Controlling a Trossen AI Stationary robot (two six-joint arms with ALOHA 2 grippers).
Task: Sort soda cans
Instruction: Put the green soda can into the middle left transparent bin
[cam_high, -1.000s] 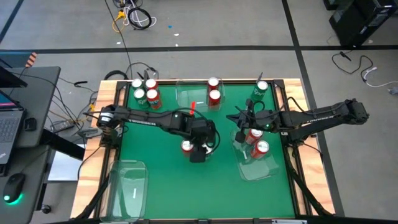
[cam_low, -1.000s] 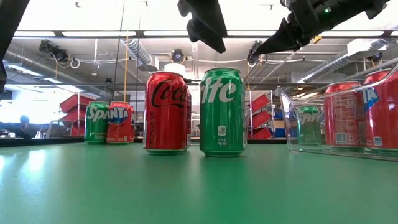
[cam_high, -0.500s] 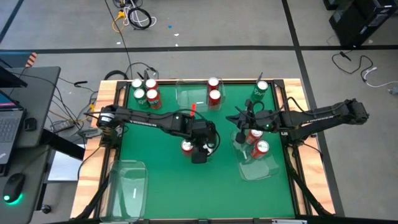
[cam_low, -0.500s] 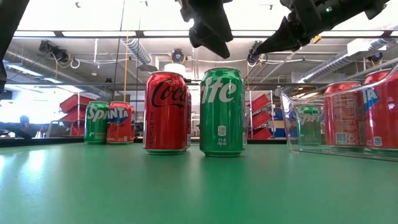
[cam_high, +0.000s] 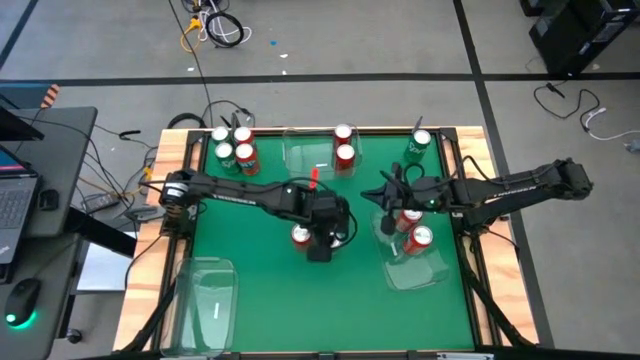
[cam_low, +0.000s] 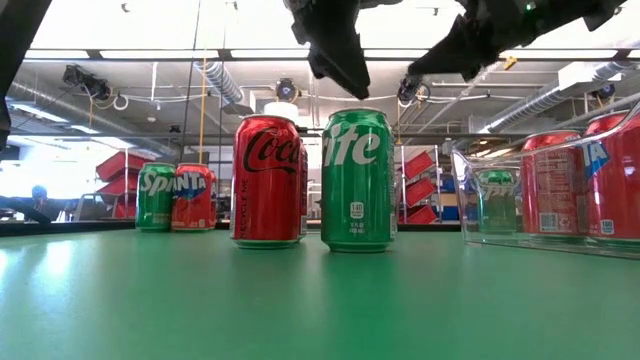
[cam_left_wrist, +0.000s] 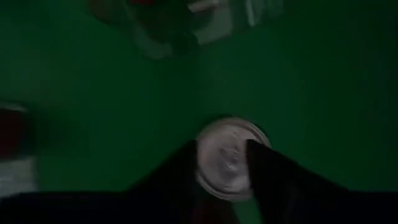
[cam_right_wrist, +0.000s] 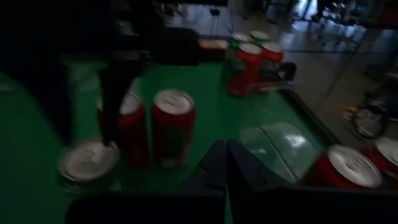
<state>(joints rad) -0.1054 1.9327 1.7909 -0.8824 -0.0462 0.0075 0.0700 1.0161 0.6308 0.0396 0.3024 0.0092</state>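
The left tool has been brought lower over the green can at mid-desk since a second ago; its fingers are now set at either side of the can's silver top in the left wrist view, parted, and closing in. No grip is yet confirmed; whether the fingers touch the can cannot be told. A pick of this can is judged to be the step in hand. A red can is found just beside it.

The right tool is held with fingers together, empty, above the tray by the right edge, in which red cans are seen; its arm has shifted slightly.

Further cans are noted at the far edge: a mixed cluster at the far-left corner, two red ones at mid-edge, one green far right. Under the left arm, part of the pair is hidden in the high view. An empty tray lies at the near-left corner.
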